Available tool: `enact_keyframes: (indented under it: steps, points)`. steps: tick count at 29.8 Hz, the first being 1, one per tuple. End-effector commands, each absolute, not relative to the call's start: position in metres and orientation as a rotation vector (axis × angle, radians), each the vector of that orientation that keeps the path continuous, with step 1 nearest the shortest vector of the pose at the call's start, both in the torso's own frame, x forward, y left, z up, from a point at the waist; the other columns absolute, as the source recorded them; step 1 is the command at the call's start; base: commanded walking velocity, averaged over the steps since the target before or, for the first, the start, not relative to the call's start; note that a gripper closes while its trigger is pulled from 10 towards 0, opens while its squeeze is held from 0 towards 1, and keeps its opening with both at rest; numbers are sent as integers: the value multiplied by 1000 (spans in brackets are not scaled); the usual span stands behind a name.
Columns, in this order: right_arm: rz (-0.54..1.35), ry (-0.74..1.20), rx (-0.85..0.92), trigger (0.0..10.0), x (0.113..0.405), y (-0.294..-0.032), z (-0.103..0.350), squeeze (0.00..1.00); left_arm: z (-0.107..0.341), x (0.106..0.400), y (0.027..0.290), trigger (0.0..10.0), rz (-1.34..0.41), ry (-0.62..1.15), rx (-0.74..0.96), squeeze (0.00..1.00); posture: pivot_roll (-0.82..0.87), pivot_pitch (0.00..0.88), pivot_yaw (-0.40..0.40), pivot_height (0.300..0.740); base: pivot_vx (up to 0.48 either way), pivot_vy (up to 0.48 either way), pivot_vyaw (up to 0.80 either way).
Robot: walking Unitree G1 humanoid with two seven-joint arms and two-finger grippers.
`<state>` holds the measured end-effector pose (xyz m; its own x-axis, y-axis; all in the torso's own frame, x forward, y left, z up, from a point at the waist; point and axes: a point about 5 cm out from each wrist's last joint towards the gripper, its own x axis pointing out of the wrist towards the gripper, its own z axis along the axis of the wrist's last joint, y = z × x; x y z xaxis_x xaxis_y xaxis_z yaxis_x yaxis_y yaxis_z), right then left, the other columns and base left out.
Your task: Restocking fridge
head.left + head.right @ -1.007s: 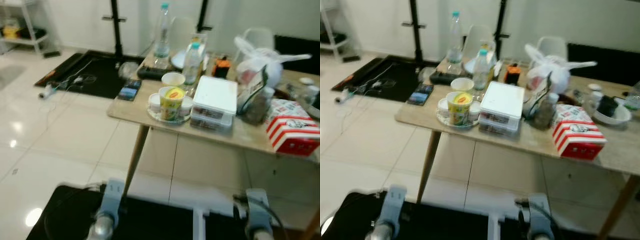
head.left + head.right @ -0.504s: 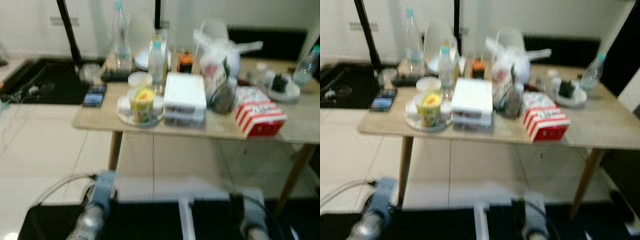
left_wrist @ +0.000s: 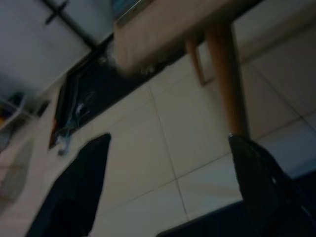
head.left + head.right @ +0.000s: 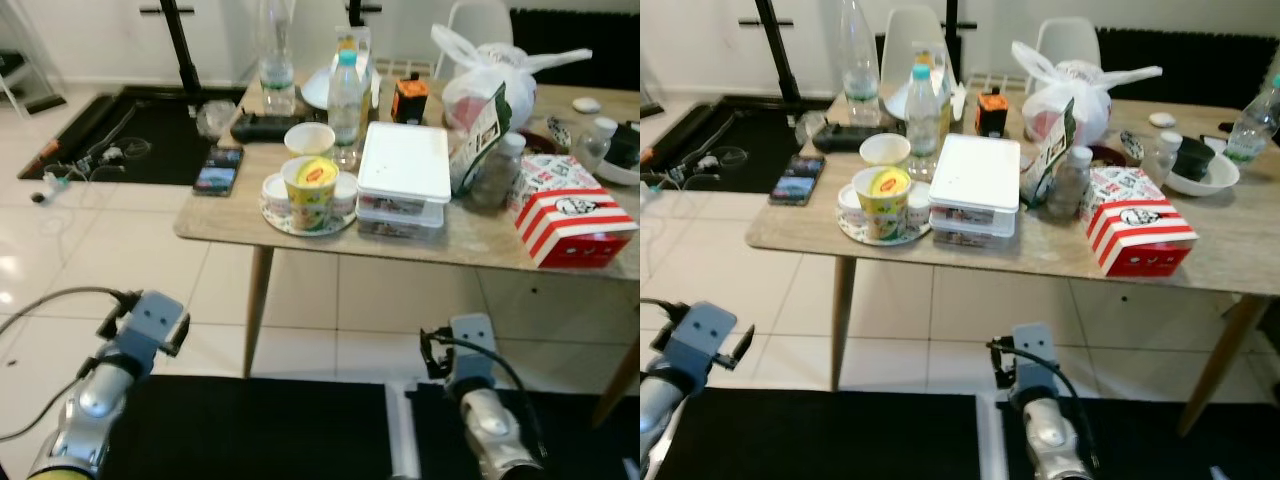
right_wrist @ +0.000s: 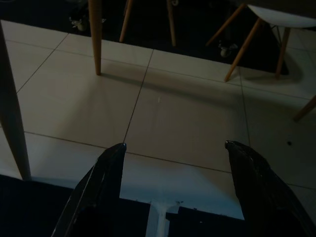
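A crowded desk (image 4: 240, 225) is seen ahead, open tiled floor (image 4: 120, 250) at its left edge. Five bottles (image 4: 345, 95) are counted. The left hand (image 3: 163, 192) and right hand (image 5: 170, 182) hang low, fingers spread, empty.

Left arm: silver, low at the near left, forearm rising toward the far side and bending slightly right.
Left wrist (image 4: 150, 322): grey block with a cable looping off to the left.
Left gripper (image 3: 163, 192): jaws spread wide, nothing between them, the two black fingers (image 3: 74, 192) far apart.
Right arm: silver, low at the near right of centre, pointing straight toward the far side.
Right wrist (image 4: 470, 345): grey block with a black cable curving over it.
Right gripper (image 5: 173, 190): jaws spread wide, holding nothing, aimed down at the floor.
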<state>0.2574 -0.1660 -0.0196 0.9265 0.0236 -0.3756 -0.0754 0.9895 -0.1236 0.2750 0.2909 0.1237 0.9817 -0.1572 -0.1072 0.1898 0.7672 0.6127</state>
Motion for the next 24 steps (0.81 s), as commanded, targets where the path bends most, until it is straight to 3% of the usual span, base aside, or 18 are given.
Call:
enact_keyframes:
  steps: [1, 5, 13, 16, 24]
  points:
    - [65, 378, -146, 10000, 257, -162, -20, 0, 143, 282, 287, 10000, -263, 21, 692, 0, 70, 68, -12, 740, 0, 0, 0]
    - [-7, 438, -157, 10000, 244, -175, -31, 0, 189, 313, 263, 10000, -462, -51, 732, 0, 37, 70, 1, 740, 0, 0, 0]
    - [-104, 515, -181, 10000, 224, -197, -44, 0, 220, 342, 242, 10000, -590, -77, 734, 0, 18, 67, -2, 740, 0, 0, 0]
    - [-182, 562, -202, 10000, 211, -215, -49, 0, 245, 369, 226, 10000, -720, -12, 799, 0, 19, 60, -6, 740, 0, 0, 0]
    - [-207, 516, -186, 10000, 222, -217, -41, 0, 248, 389, 204, 10000, -782, 82, 859, 0, 1, 52, -4, 740, 0, 0, 0]
